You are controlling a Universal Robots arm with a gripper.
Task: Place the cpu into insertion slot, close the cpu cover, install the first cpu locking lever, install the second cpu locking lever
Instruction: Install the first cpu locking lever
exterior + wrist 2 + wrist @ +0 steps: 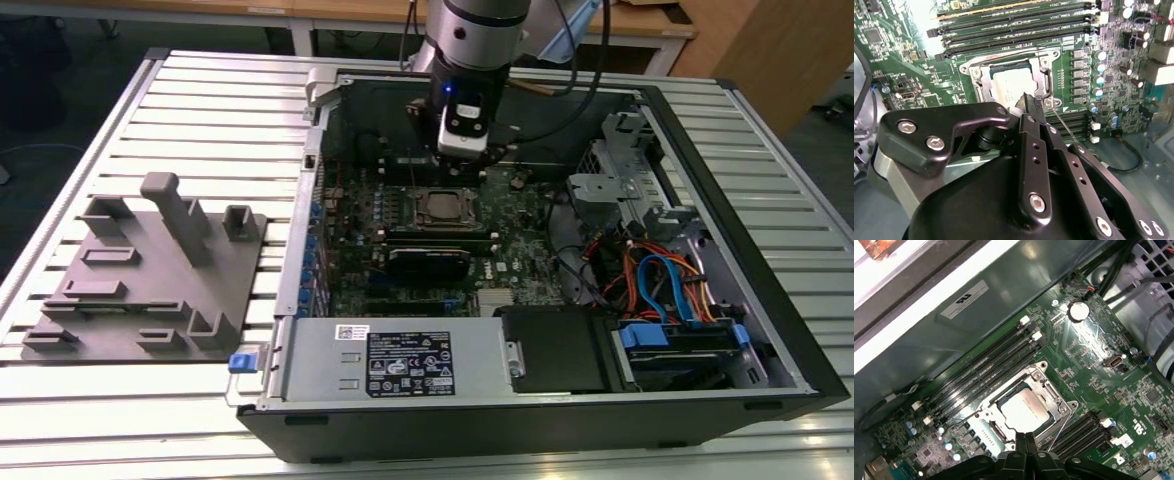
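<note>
The cpu lies flat in the insertion slot on the motherboard, its silvery top showing through the window of the cpu cover, which lies down over it. My gripper is shut with nothing between its fingers, its tips just above the socket's edge. In the second wrist view the gripper stands by the socket corner. A thin locking lever rod slants out from that corner, right beside the fingertips. In the exterior view the gripper hangs just behind the cpu.
Long black memory slots flank the socket on two sides. The case wall rises close behind them. Cables and a drive cage sit at the exterior view's right, and a grey fixture lies on the table at its left.
</note>
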